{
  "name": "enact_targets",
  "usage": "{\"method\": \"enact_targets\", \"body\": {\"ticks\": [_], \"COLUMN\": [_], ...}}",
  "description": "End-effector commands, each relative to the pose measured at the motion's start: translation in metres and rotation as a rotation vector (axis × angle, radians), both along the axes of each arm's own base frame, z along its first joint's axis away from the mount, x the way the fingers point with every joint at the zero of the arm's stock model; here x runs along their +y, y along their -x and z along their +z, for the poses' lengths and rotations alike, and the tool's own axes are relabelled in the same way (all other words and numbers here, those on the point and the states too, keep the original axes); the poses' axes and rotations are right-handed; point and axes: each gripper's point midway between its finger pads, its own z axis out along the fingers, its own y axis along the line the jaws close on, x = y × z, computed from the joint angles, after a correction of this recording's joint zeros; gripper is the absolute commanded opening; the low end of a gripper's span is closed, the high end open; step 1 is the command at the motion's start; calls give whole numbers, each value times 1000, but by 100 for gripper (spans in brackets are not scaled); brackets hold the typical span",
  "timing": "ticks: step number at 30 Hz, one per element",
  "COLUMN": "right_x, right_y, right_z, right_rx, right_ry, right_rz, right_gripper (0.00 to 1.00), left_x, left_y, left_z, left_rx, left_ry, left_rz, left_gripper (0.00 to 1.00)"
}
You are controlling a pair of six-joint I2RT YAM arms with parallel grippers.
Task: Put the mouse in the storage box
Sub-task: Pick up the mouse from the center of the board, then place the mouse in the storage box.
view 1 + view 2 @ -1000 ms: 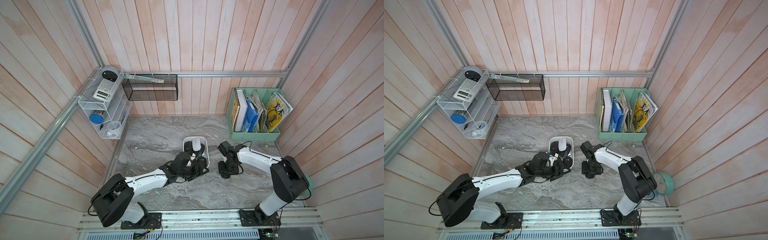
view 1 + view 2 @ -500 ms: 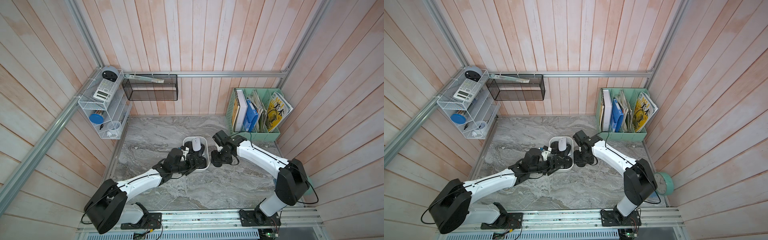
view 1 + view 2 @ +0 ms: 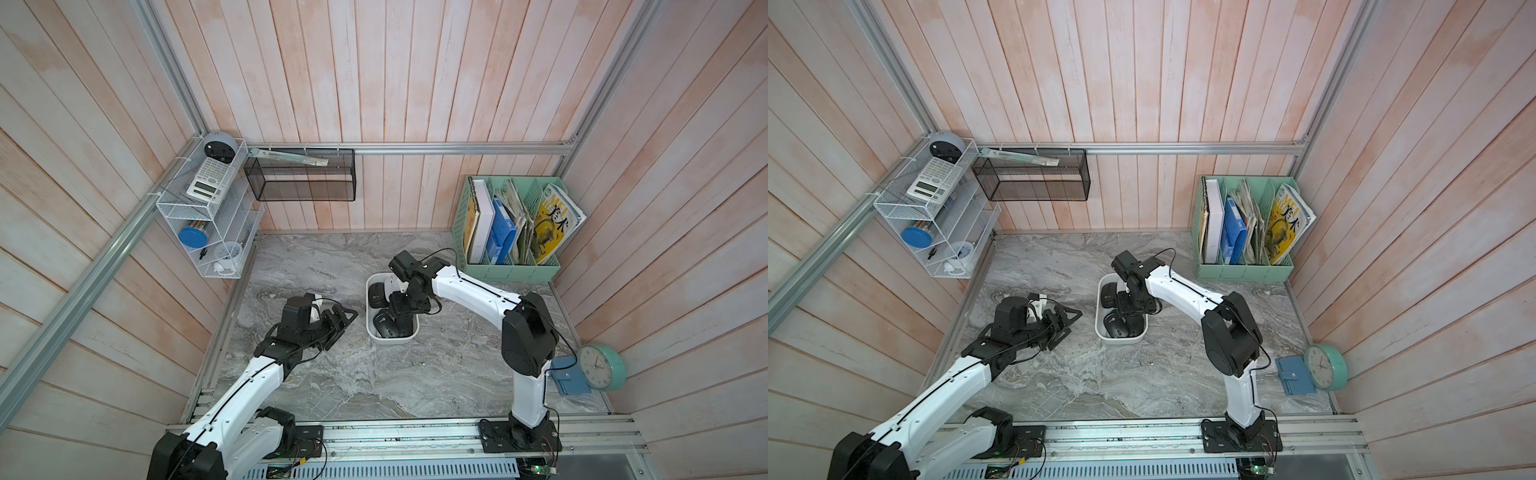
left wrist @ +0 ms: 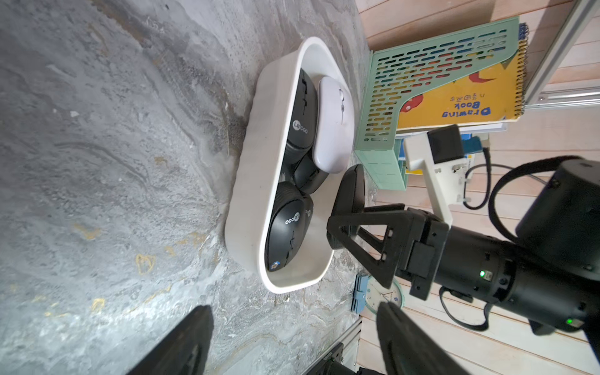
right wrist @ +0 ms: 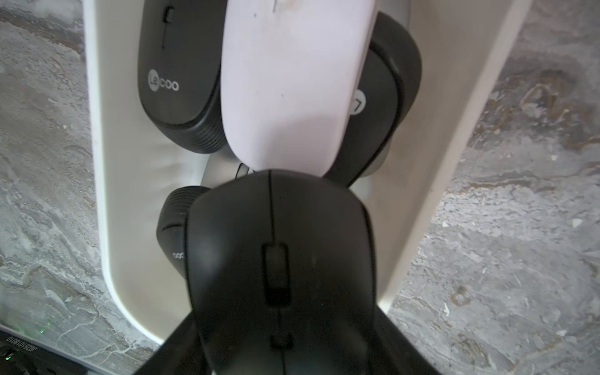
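Though grey-veined, marble tabletop amid pinkish plank walls.

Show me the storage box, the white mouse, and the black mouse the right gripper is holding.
Storage box (image 4: 259, 156): left wrist view, on its outer side wall.
White mouse (image 4: 334, 130): left wrist view, on its upper shell.
Held mouse (image 5: 227, 259): right wrist view, on its top shell beside the scroll wheel.

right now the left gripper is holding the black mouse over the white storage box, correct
Not the left one. The right gripper is holding the black mouse over the white storage box, as the right wrist view shows. The left gripper is open and empty beside the box.
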Motion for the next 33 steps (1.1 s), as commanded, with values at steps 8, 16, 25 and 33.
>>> {"method": "enact_targets", "body": {"ticks": [8, 16, 25, 33], "right_x": [-1, -2, -6, -10], "right_y": [11, 16, 18, 18], "right_z": [-22, -32, -42, -39], "right_rx": [62, 85, 102, 94], "right_ry": [52, 69, 96, 111], "right_rz": [46, 51, 50, 50], "right_gripper": [61, 63, 68, 77], "left_x": [0, 1, 0, 0], "left_y": [5, 5, 7, 7], "left_z": [-5, -7, -11, -12], "left_rx": [13, 16, 25, 27], "left_ry": [-4, -5, 0, 3], "left_rz": [-21, -21, -22, -24], "left_gripper": [84, 85, 85, 85]}}
